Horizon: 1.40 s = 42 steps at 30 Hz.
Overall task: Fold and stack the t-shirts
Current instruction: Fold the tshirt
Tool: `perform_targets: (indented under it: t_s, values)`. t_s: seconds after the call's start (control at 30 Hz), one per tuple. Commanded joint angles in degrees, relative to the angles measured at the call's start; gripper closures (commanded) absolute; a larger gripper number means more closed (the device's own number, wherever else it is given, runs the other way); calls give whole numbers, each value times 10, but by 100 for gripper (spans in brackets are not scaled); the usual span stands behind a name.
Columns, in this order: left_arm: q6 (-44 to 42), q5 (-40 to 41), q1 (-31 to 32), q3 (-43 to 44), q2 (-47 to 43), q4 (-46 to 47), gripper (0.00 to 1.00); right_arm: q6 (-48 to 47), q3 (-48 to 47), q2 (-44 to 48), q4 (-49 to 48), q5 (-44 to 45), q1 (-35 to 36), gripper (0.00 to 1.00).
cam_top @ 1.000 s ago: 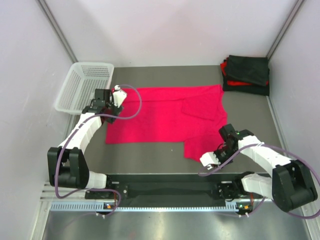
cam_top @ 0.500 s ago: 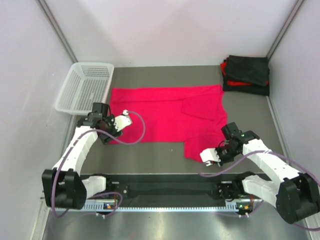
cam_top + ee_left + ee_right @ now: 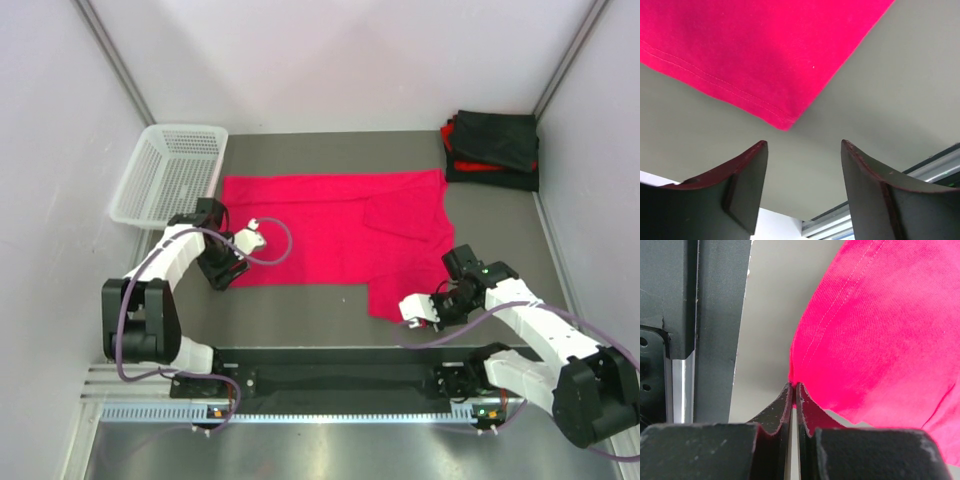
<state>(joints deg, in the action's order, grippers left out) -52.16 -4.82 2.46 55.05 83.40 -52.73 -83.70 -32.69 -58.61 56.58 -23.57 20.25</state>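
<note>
The red t-shirt (image 3: 330,228) lies spread flat on the grey table. My left gripper (image 3: 224,276) is open and empty, low over the table just short of the shirt's near-left corner (image 3: 782,124); the left wrist view shows both fingers (image 3: 747,175) apart over bare table. My right gripper (image 3: 402,312) is shut at the shirt's near-right corner, and the right wrist view shows the fingertips (image 3: 790,390) pressed together on the red hem (image 3: 805,360). Folded black t-shirts (image 3: 492,148), with red showing between them, are stacked at the back right.
A white mesh basket (image 3: 170,172) stands at the back left beside the shirt. A black and metal rail (image 3: 330,375) runs along the near edge, also seen in the right wrist view (image 3: 715,315). Pale walls close in the table.
My left arm has swung from the middle of the shirt's left edge down to its near-left corner, gripper open. The right gripper has stayed at the near-right corner.
</note>
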Motion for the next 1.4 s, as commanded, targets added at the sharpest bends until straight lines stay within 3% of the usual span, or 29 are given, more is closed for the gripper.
perform_targets:
  t_s: [0.0, 0.2, 0.6, 0.73, 0.93, 0.97, 1.0, 1.1, 1.2, 1.37]
  values:
    - [14, 11, -8, -11, 10, 18, 36, 5, -15, 2, 6, -7, 9, 100]
    - [14, 22, -11, -28, 19, 41, 42, 19, -13, -3, -4, -11, 9, 100]
    - [10, 31, -20, -28, 82, 79, 42, 42, -12, -4, -13, -9, 17, 100]
    - [7, 31, -20, -30, 100, 83, 46, 49, -11, -3, -16, -9, 19, 100]
    - [-10, 36, -21, -40, 100, 81, 67, 56, -4, 5, -18, -8, 19, 100]
    - [-14, 39, -21, -42, 101, 82, 71, 57, -3, 7, -20, -8, 19, 100]
    - [-15, 43, -20, -42, 103, 82, 83, 61, -3, 8, -23, -7, 19, 100]
    - [-15, 43, -21, -37, 109, 76, 94, 78, -4, 10, -30, 0, 19, 100]
    - [-15, 43, -21, -26, 112, 72, 100, 106, -16, 16, -38, 1, 9, 100]
    - [-19, 32, -21, 5, 105, 53, 100, 150, -59, 30, -42, -2, -19, 100]
